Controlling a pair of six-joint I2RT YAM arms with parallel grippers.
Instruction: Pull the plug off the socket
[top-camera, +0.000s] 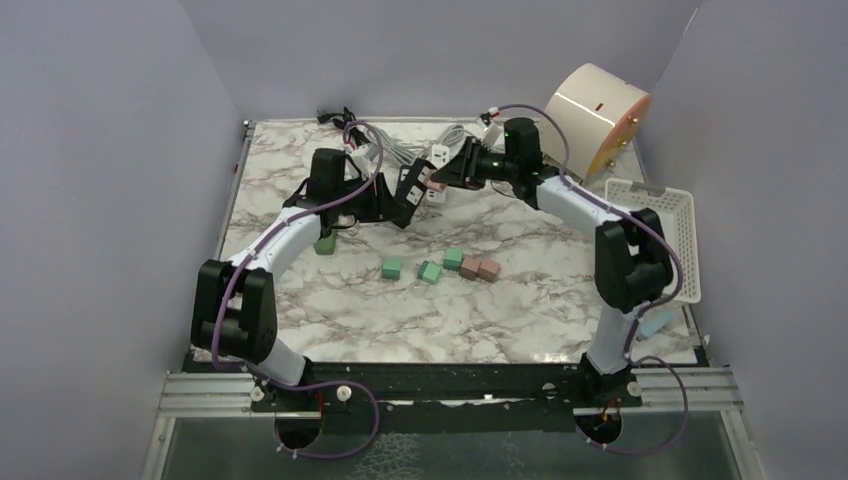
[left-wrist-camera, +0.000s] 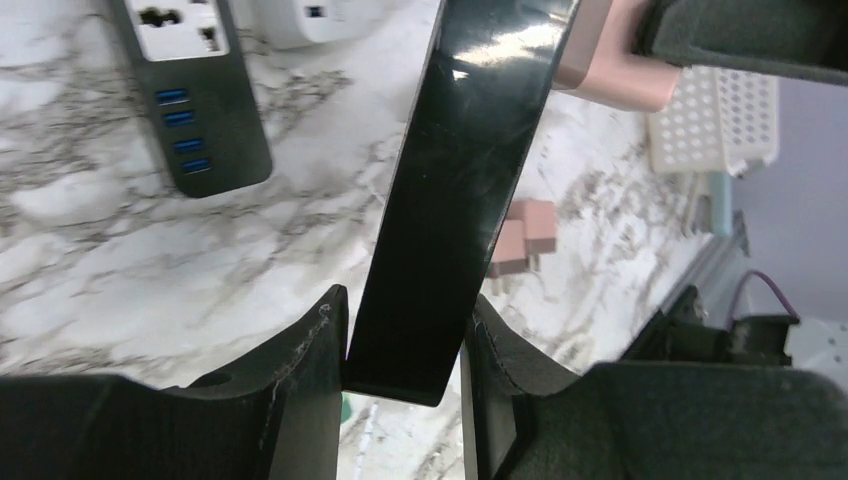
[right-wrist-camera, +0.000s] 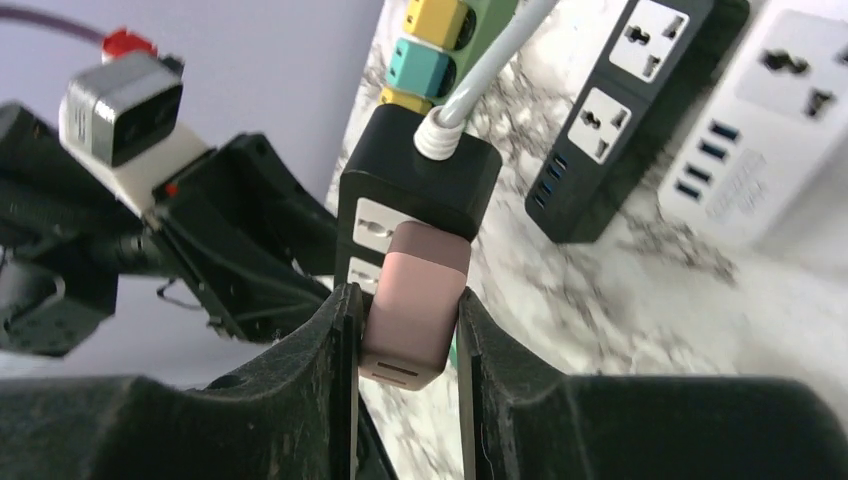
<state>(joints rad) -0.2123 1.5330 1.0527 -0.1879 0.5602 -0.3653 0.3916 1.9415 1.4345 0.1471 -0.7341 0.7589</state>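
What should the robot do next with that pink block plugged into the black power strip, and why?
Probably pull the right gripper straight back: it clamps the pink rectangular plug, which is seated in the black plastic power strip that the left gripper grips.

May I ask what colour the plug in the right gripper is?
The blocky plastic plug is rose pink, clearest in right wrist view.

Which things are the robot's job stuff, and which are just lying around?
Job: rose-pink square plug; glossy black power strip it sits in; right gripper, shut on plug; left gripper, holding strip.
Lying about: second black power strip; white power strip; green cubes; pink cubes; white plastic basket.
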